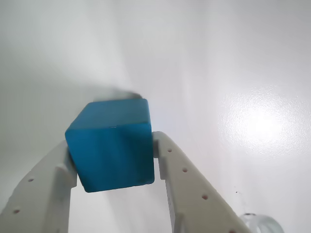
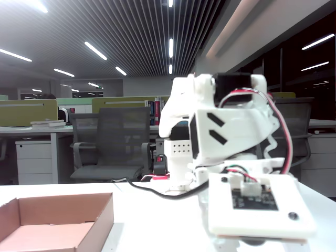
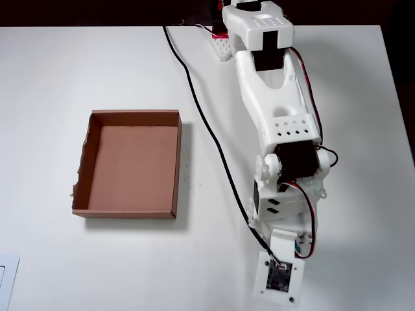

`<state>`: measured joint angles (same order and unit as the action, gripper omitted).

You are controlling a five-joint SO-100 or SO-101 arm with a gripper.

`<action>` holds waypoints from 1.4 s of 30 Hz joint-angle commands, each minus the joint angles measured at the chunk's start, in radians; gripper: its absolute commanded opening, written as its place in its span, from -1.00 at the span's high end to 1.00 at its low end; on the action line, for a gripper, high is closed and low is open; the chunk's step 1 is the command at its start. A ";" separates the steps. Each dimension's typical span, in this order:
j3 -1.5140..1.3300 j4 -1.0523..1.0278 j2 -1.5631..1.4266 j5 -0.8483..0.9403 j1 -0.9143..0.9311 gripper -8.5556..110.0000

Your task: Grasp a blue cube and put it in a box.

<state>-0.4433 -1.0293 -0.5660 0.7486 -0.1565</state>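
Observation:
In the wrist view the blue cube fills the gap between two white perforated fingers, and my gripper is shut on its left and right faces over the white table. In the overhead view the box, a shallow brown cardboard tray, lies left of the arm, well apart from the wrist. There the wrist camera board covers the gripper and the cube. In the fixed view the box lies at the lower left, and the cube is hidden behind the arm.
A black cable runs over the table between the box and the arm. The arm's base stands at the table's far edge. A white flat object lies at the bottom left corner. Office chairs and desks stand behind the table.

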 commanded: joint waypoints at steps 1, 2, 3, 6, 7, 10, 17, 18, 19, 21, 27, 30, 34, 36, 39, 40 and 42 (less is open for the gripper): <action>0.074 -0.008 -0.040 -0.002 0.002 0.59; 0.077 -0.014 -0.041 -0.002 0.003 0.59; 0.077 -0.017 -0.046 -0.002 0.005 0.59; 0.078 -0.032 -0.054 -0.002 0.006 0.59; 0.078 -0.035 -0.055 -0.002 0.006 0.59; 0.078 -0.046 -0.057 0.002 0.008 0.60; 0.083 -0.049 -0.057 0.000 0.015 0.60; 0.084 -0.052 -0.058 0.000 0.017 0.60; 0.086 -0.055 -0.060 0.000 0.018 0.60; 0.086 -0.066 -0.072 0.000 0.021 0.60; 0.086 -0.091 -0.098 -0.002 0.029 0.60; 0.087 -0.103 -0.110 -0.002 0.037 0.60; 0.089 -0.120 -0.135 -0.002 0.048 0.60; 0.094 -0.135 -0.146 -0.002 0.051 0.60; 0.094 -0.150 -0.166 -0.002 0.055 0.60; 0.094 -0.153 -0.172 -0.002 0.055 0.60; 0.094 -0.169 -0.193 -0.002 0.061 0.60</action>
<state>-0.4050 -1.1888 -0.6427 0.7486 -0.1028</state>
